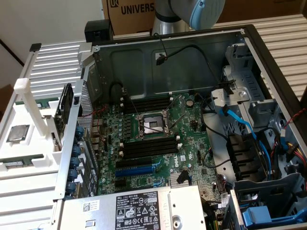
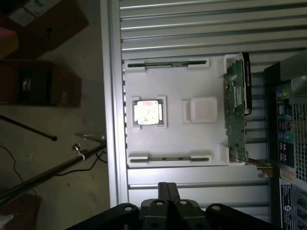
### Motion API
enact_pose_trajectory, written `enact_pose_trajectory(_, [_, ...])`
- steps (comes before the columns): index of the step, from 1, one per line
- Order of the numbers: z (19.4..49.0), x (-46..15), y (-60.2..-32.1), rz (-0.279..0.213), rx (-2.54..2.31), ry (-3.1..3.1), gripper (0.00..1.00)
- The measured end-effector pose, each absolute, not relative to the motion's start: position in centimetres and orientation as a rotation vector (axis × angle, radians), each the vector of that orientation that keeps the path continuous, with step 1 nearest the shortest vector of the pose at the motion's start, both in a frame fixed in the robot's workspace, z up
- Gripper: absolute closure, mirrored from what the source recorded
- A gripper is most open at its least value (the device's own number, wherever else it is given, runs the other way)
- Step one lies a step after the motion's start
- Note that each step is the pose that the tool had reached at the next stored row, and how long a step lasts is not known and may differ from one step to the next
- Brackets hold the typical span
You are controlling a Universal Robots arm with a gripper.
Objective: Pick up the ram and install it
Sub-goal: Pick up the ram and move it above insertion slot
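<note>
— Above the white plastic tray (image 2: 172,96), where's the long dark-green ram stick (image 1: 21,163)?
— Unpicked, at six o'clock from the square silver chip (image 1: 18,133). Black gripper (image 2: 168,191) pinched closed, empty; long black motherboard slots (image 1: 148,146) look unfilled.

robotics lab / PC-assembly bench | open computer case (image 1: 201,57) at centre | Universal Robots cardboard box (image 1: 129,14) at 12 o'clock | white parts tray (image 1: 29,143) at 9 o'clock | aluminium-profile table (image 2: 192,24)
</note>
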State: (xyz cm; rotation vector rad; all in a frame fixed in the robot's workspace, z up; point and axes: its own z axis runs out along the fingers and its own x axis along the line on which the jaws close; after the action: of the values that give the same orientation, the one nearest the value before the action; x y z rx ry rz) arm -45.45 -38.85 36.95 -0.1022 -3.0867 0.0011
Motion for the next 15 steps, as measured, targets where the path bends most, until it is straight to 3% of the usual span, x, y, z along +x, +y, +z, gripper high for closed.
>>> enact_pose_trajectory(15, [36.26, -45.78, -38.87, 0.007, 0.214, -3.083, 0.90])
